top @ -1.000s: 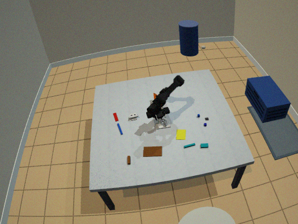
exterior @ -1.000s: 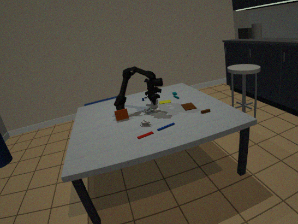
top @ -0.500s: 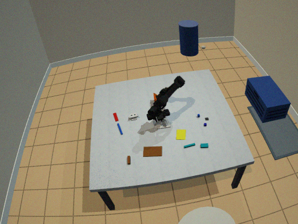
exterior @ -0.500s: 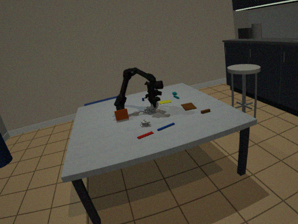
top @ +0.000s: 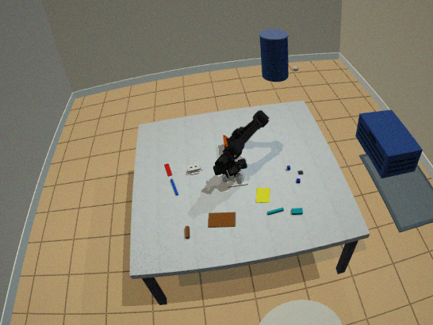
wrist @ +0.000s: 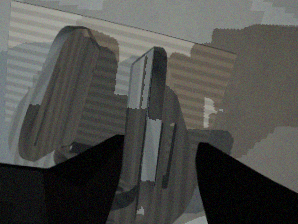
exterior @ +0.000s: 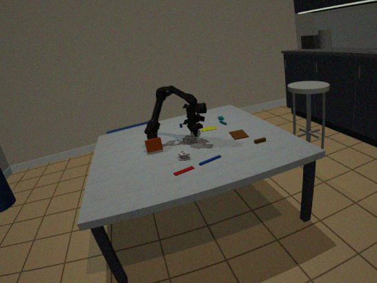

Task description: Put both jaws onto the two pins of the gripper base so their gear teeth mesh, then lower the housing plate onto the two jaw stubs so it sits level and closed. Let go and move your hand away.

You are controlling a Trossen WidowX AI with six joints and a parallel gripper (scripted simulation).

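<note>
The striped gripper base [wrist: 30, 27] lies on the table under my hand. One pale grey jaw [wrist: 65, 95] stands over its left part in the wrist view; its pin is hidden. My gripper [top: 232, 175] [exterior: 195, 134] [wrist: 160, 147] points down and is shut on the other jaw [wrist: 156, 90], which stands upright between the black fingertips, beside the first jaw. Whether the held jaw touches its pin, and whether the teeth mesh, I cannot tell. A small whitish piece with holes [top: 193, 170] [exterior: 184, 156], apparently the housing plate, lies apart from the base.
An orange panel [top: 225, 140] [exterior: 153, 145] stands near the arm's base. A red bar [top: 168, 170] [exterior: 184, 170] and a blue bar [top: 174, 187] [exterior: 210, 160] lie beyond the housing plate. A yellow square [top: 262, 195] [exterior: 208, 129], a brown board [top: 221, 219] [exterior: 238, 134] and teal pieces are also there.
</note>
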